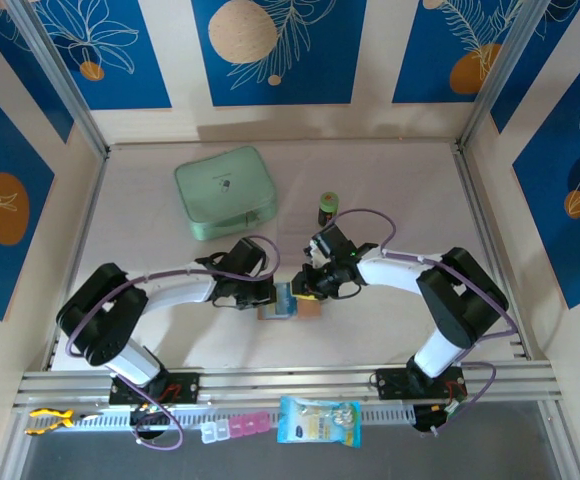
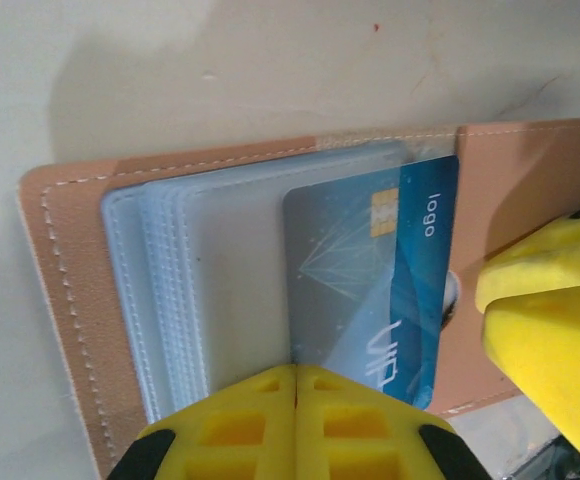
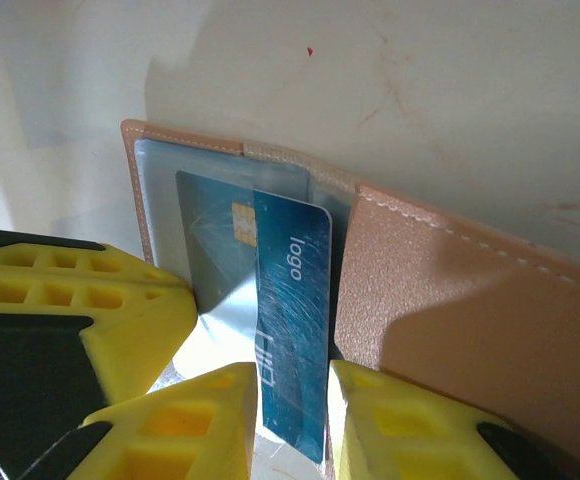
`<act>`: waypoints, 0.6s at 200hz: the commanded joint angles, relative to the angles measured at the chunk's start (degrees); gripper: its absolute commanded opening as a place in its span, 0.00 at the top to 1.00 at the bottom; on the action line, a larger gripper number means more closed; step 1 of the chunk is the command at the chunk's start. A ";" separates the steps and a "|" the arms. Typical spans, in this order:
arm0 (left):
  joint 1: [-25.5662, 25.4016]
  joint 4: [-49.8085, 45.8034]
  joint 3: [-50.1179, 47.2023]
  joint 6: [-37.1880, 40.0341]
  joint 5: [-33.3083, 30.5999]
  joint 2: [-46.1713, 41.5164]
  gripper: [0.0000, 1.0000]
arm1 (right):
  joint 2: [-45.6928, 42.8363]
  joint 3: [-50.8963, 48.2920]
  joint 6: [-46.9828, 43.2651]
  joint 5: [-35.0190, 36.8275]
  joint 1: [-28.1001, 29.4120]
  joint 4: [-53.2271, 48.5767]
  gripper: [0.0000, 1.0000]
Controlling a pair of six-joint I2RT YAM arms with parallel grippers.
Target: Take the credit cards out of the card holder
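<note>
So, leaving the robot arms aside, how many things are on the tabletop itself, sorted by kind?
Tan card holder, lying open: 1
Blue card, partly out of a clear pocket: 1
Mint-green zip case: 1
Small dark bottle: 1
Total: 4

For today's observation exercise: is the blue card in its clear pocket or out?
Partly out: the blue card lies half under the clear pocket, its "logo" end bare.
</note>
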 commanded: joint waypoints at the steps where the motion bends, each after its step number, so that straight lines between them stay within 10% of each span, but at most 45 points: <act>1: -0.45 -2.75 0.70 1.32 -1.72 1.20 1.00 | 1.59 -0.69 -0.85 -2.53 -0.30 1.09 0.75; 120: -0.44 -3.12 0.49 0.60 -1.63 2.39 1.00 | 2.50 -1.87 0.10 -5.83 -0.56 4.71 0.84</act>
